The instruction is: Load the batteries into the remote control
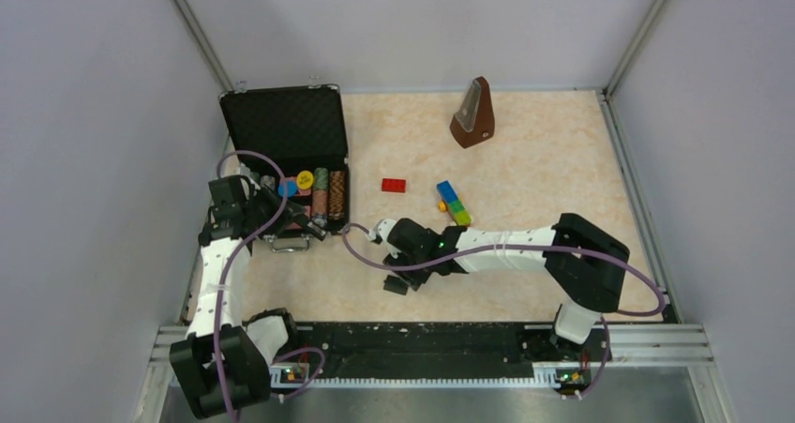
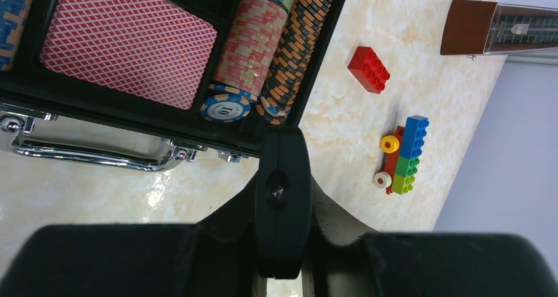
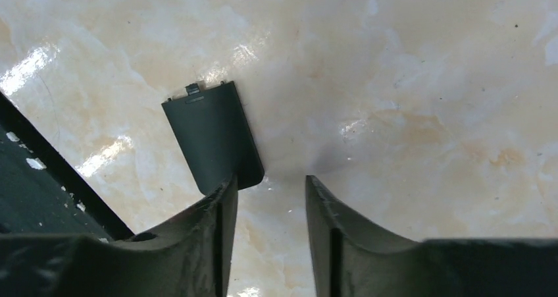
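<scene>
The remote control [image 2: 283,159] is a slim black bar, seen end-on in the left wrist view. My left gripper [image 2: 283,208] is shut on it and holds it above the table beside the black case. In the top view the remote [image 1: 307,220] sticks out from the left gripper [image 1: 277,205] over the case's front edge. My right gripper [image 3: 266,186] is open and empty, low over the table. A small black squarish cover piece [image 3: 210,135] lies flat by its left fingertip; it also shows in the top view [image 1: 395,287] below the right gripper [image 1: 403,273]. The batteries are out of view.
An open black case [image 1: 286,128] with poker chips [image 2: 253,43] and a red card deck [image 2: 128,40] stands at the left. A red brick [image 1: 394,185], a colourful toy-brick train [image 1: 454,203] and a brown metronome [image 1: 473,113] lie farther back. The black base rail [image 1: 422,339] runs along the near edge.
</scene>
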`<state>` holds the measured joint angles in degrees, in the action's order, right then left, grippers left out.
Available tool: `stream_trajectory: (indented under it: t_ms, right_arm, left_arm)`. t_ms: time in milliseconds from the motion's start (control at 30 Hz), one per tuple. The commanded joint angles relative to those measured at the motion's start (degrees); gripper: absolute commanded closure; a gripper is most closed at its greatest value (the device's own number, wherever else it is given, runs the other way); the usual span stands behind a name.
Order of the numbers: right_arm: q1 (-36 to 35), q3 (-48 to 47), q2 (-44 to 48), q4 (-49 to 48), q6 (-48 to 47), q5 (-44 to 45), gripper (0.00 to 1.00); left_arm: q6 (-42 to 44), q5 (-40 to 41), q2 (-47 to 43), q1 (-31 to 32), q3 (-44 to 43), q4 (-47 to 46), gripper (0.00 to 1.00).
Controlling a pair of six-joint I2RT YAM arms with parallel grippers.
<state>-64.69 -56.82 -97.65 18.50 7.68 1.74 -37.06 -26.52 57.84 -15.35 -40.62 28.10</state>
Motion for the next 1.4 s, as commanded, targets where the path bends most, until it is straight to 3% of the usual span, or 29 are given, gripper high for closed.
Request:
stream_trajectory:
  t_ms: [0,133,233,400,600,867,1133,1367]
  right_arm:
    - [0.20,-1.85,-0.65,3.15,1.63,-1.19,0.52]
    - [0.22,-1.55,1.81,1.58,1.62,-3.78,0.28]
    - [0.17,-1.38,2.96,0.49,-0.51,-4.95,0.19]
    - [0.08,-4.62,0.09,3.26,-5.99,-5.43,0.18]
    - [-1.65,-8.59,-4.55,6.63,-11.74,-4.29,0.24]
    - [-4.17,-9.35,-8.23,7.14,-12.25,-0.44,0.33]
    - [-5.01,-11.41,-12.91,12.26,-9.44,2.72,0.69]
    - [-4.46,-10.64,-10.68,11.12,-4.90,2.13,0.73]
  left_arm:
    - [1.28,0.29,-1.81,-0.47,-0.42,-1.16,1.00]
    - [1.46,1.02,-2.19,-0.55,-0.47,-0.81,1.00]
    - [1.57,1.33,-2.21,-0.55,-0.37,-0.81,1.00]
    - [1.64,2.34,-2.21,-0.55,-0.78,-0.70,1.00]
    - [1.64,3.01,-2.13,-0.64,-1.00,-0.75,1.00]
    - [1.68,3.41,-1.78,-0.90,-1.04,-0.83,1.00]
    - [1.89,2.70,-1.33,-1.03,-0.81,-1.41,1.00]
    - [2.85,-1.65,-1.82,-1.07,0.32,-3.17,1.00]
